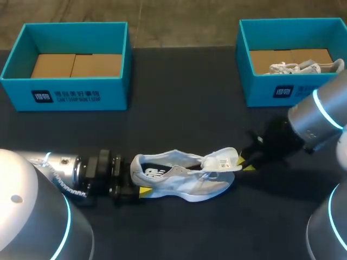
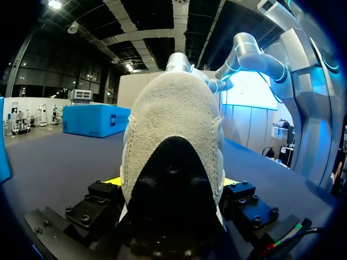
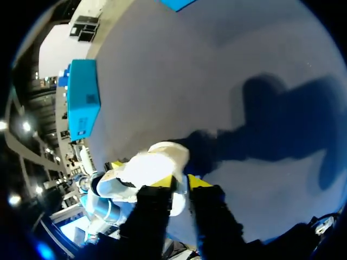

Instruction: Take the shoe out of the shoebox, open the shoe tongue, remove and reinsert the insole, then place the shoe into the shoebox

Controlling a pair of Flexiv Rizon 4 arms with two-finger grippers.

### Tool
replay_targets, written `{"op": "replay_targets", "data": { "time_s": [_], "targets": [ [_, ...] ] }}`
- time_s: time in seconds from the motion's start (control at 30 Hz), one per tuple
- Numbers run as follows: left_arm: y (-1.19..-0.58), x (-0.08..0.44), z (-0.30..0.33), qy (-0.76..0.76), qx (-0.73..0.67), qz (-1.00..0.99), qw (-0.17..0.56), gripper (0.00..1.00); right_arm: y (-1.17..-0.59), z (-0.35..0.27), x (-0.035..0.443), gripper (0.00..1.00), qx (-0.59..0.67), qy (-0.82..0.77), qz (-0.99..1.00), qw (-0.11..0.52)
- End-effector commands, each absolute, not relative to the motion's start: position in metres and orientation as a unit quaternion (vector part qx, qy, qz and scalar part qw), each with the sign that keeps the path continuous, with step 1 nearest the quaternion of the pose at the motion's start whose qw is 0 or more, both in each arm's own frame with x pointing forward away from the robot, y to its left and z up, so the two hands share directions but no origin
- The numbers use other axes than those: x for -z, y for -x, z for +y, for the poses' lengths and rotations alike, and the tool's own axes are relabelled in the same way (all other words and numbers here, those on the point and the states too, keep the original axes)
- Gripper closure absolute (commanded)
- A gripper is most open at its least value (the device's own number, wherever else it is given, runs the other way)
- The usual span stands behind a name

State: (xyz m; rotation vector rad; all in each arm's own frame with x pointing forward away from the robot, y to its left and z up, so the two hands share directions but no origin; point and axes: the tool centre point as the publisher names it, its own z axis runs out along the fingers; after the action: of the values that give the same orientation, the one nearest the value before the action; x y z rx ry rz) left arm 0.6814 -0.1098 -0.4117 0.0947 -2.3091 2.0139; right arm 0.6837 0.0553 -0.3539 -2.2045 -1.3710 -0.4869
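Note:
A white and light-grey shoe (image 1: 179, 176) stands on its sole on the dark table, heel toward my left arm, toe toward my right. My left gripper (image 1: 138, 176) stands wide around the heel, with the near yellow tip against it. In the left wrist view the heel (image 2: 173, 124) fills the space between both fingers of that gripper (image 2: 172, 184). My right gripper (image 1: 244, 164) is at the lifted white tongue (image 1: 223, 158). In the right wrist view its fingers (image 3: 180, 183) stand narrowly apart, with the tongue (image 3: 149, 168) running between them.
A teal shoebox (image 1: 65, 92) with a cardboard insert stands at the back left. A second teal shoebox (image 1: 282, 89) at the back right holds another white shoe (image 1: 303, 66). Dark table surface lies between the boxes and the shoe.

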Motion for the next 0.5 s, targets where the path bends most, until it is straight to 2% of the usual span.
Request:
{"op": "replay_targets", "data": {
  "time_s": [0.03,0.5],
  "targets": [
    [-0.680,0.412,-0.107,-0.031,-0.658,-0.751,0.037,1.00,-0.674,0.038,0.343,0.00,0.245,0.805,-0.468,0.270],
    [-0.680,0.412,-0.107,-0.031,-0.658,-0.751,0.037,1.00,-0.682,0.038,0.275,0.00,0.174,0.816,-0.528,0.159]
  ]
}}
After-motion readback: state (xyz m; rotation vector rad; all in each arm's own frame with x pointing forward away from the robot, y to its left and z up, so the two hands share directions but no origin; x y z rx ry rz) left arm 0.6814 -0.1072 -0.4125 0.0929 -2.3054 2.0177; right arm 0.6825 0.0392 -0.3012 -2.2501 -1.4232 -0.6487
